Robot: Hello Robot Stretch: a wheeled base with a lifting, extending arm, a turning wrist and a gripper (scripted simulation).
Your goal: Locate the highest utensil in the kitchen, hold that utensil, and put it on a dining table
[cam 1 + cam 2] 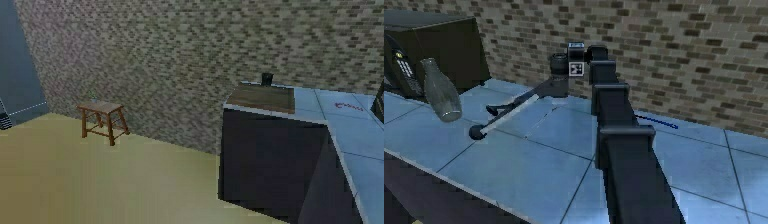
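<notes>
A long dark utensil (502, 116) is lying on the blue counter (534, 165), right of the gripper (550, 88). It is probably light, stiff and smooth, so mid-handle is looking best. The gripper is not holding anything.

Forward view: dim, even light. The floor (90, 170) is the brightest surface, the cabinet front (265, 155) is in deep shade, and the wall (150, 60) leans at its left edge. Arm side view: soft overhead light puts a pale sheen on the countertop (514, 150) and faint highlights on the bottle (441, 90).
</notes>
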